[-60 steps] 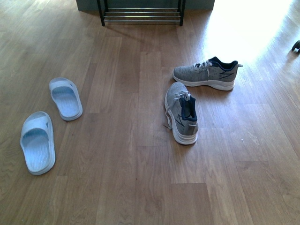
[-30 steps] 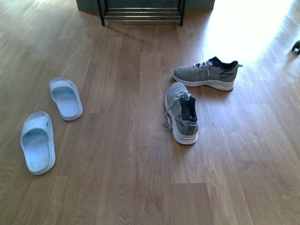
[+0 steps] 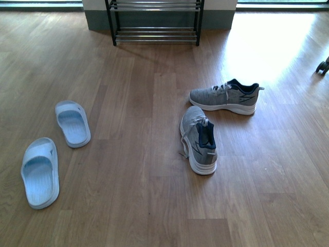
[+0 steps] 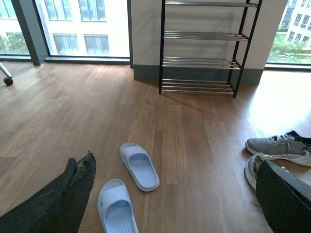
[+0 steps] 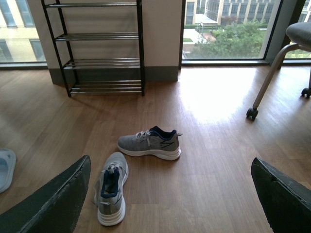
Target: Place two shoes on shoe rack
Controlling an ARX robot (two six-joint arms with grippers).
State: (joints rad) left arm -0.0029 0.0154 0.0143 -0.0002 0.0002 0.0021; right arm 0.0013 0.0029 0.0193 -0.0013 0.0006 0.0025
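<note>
Office-like room: castor chair (image 5: 299, 34), tall windows (image 5: 228, 26)

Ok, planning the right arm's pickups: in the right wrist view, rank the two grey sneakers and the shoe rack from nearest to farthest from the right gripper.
From the right gripper:
1. the heel-on grey sneaker, just ahead, heel toward it.
2. the side-on grey sneaker, just beyond the first, lying crosswise.
3. the shoe rack, farthest, against the wall.

Daylit interior; all three views sharp.
Window (image 5: 228, 29) light throws a blown-out glare patch on the wooden floor (image 3: 267, 46) right of the shoe rack (image 3: 156, 36); a soft shadow lies before the rack.
</note>
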